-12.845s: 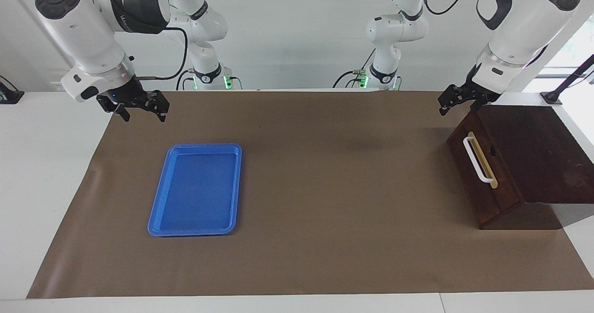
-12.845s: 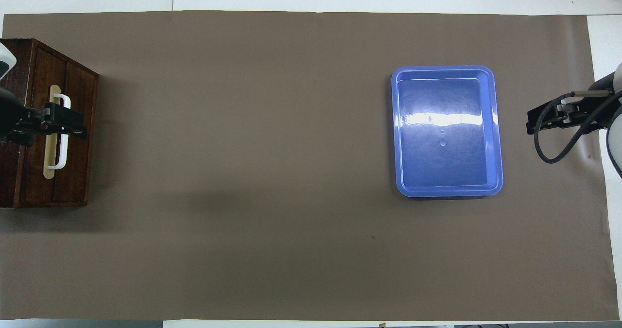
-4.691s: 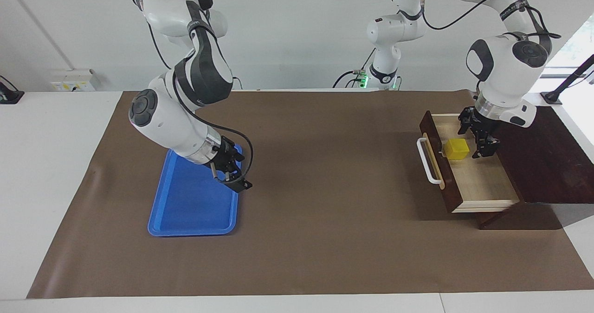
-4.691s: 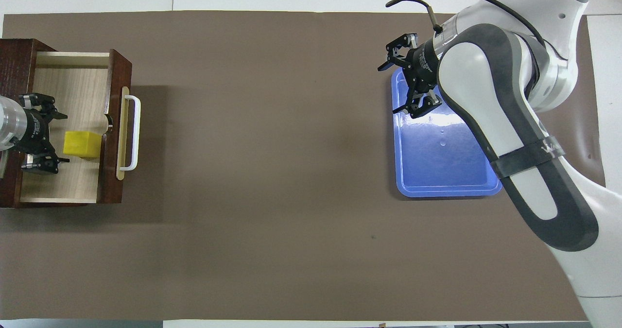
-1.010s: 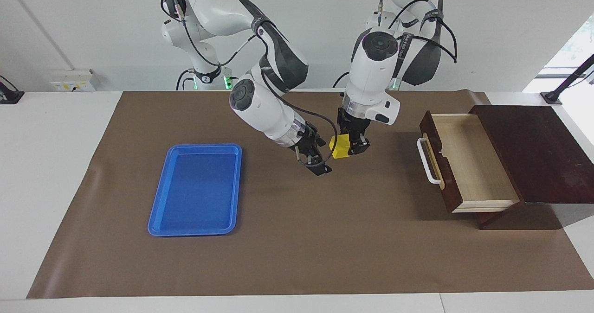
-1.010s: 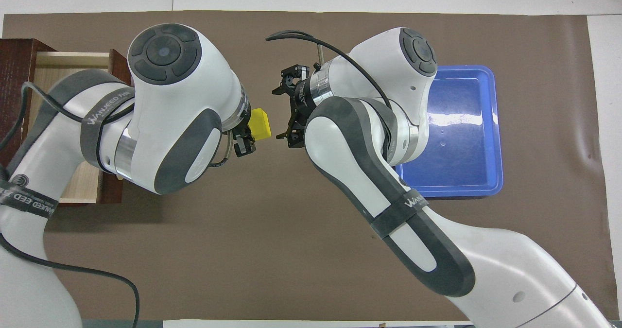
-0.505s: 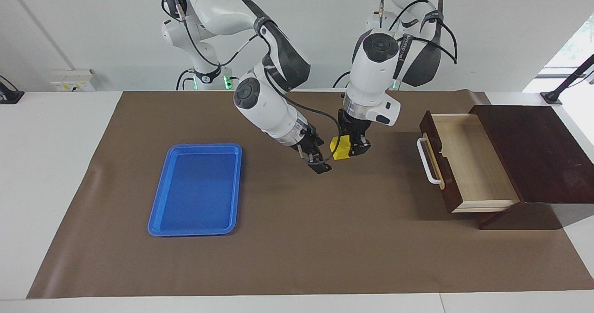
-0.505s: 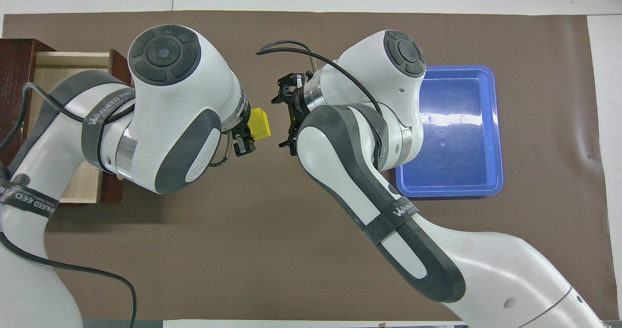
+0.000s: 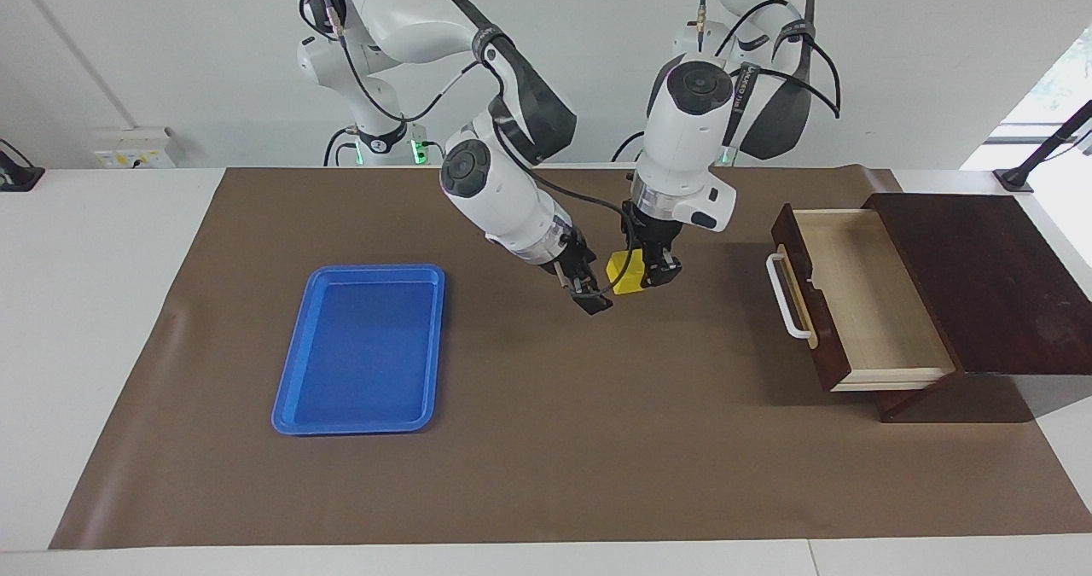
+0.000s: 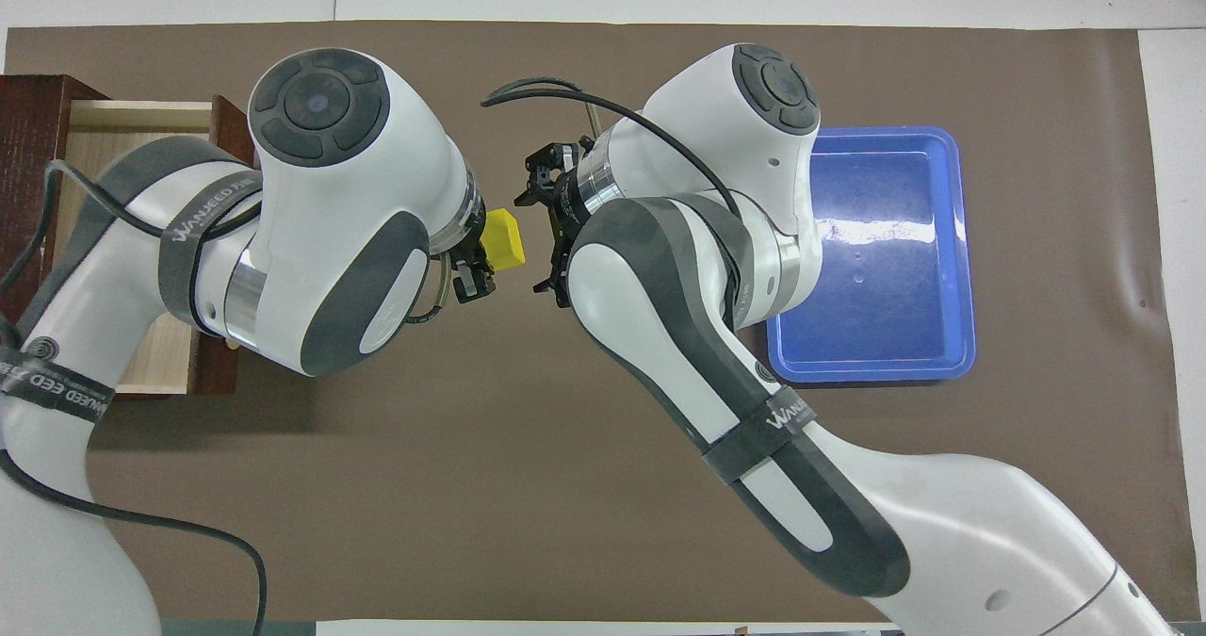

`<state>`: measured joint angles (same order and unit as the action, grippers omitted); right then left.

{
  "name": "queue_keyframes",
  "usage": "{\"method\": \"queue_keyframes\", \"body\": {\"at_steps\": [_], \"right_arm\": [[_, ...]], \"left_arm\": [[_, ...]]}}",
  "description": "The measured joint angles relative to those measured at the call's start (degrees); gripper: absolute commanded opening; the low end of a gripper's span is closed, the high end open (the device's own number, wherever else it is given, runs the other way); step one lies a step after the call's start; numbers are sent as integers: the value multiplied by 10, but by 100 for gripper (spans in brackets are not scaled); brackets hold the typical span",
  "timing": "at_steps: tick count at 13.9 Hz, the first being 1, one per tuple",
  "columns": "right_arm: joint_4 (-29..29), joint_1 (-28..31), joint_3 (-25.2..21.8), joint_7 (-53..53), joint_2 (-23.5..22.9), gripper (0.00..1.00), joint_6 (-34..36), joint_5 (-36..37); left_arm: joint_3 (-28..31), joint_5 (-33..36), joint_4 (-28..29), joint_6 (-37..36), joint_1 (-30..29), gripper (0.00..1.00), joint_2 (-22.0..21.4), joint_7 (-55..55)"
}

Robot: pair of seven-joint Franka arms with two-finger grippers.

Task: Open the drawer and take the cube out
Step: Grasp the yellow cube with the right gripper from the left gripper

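Note:
The drawer (image 9: pixel 862 303) is pulled open at the left arm's end of the table, its pale interior empty and its white handle (image 9: pixel 783 296) facing the table's middle. In the overhead view the drawer (image 10: pixel 122 132) is partly hidden by the left arm. My left gripper (image 9: pixel 641 270) is shut on the yellow cube (image 9: pixel 623 274) and holds it in the air over the middle of the mat. The cube also shows in the overhead view (image 10: pixel 502 238), in the left gripper (image 10: pixel 482 257). My right gripper (image 9: pixel 589 290) is open, close beside the cube, its fingers spread on either side (image 10: pixel 539 240).
A flat blue tray (image 9: pixel 286 392) lies on the brown mat toward the right arm's end of the table, and shows in the overhead view (image 10: pixel 965 240). The dark wooden cabinet (image 9: pixel 990 277) of the drawer stands at the table's edge.
My right gripper has moved closer to the cube held by the left gripper. The left gripper with the cube has hardly moved. Earlier the drawer was opened and the cube lifted out.

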<state>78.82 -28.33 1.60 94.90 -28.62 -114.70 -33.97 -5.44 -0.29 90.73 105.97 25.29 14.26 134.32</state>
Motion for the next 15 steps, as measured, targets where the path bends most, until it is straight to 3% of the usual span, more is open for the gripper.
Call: {"method": "queue_keyframes", "body": {"at_steps": [11, 15], "right_arm": [[-25, -13, 0, 16, -16, 96, 1, 0], [-26, -19, 0, 20, -16, 89, 1, 0]], "left_arm": [[0, 0, 4, 1, 0, 0, 0, 0], [-1, 0, 4, 1, 1, 0, 0, 0]]}}
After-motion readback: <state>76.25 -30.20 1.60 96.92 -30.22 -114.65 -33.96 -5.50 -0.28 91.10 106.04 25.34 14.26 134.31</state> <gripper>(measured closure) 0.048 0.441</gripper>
